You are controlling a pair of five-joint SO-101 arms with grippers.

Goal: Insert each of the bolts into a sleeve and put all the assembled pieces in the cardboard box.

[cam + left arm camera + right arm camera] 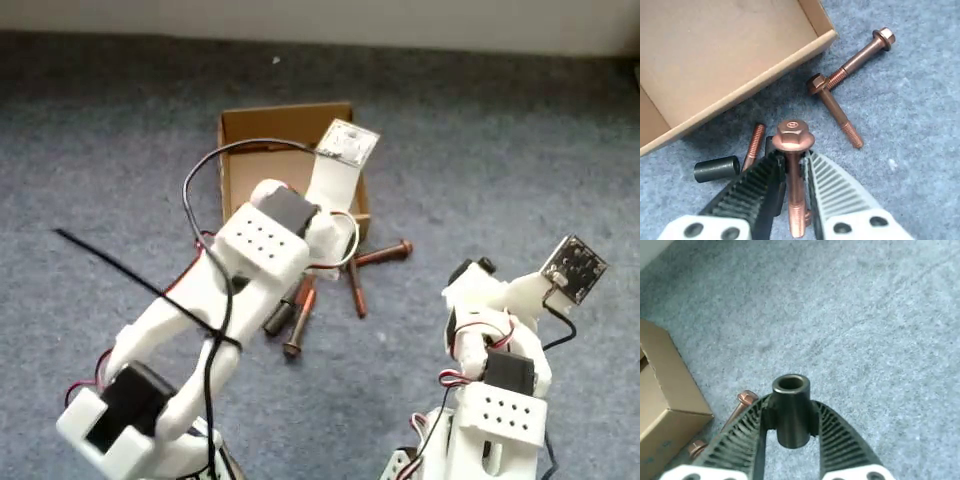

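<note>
The left gripper (793,162) pinches one copper bolt (795,187) by the shank, hex head up. The right gripper (790,407) is clamped on one black sleeve (791,415), which stands upright with its bore open at the top.

In the high view the cardboard box (285,112) sits at 12 o'clock from the loose parts on the grey carpet (500,150). Four more bolts lie there. Taken from the box's near right corner, one (383,254) is just beside it at 4 o'clock, a second (356,290) at 6 o'clock, and a third (300,318) at 7 o'clock. A second sleeve (277,317) lies just beside that third bolt, on its 9 o'clock side. In all there are five bolts and three sleeves. The right arm (500,330) stands at 4 o'clock from the box, well apart from it.
</note>
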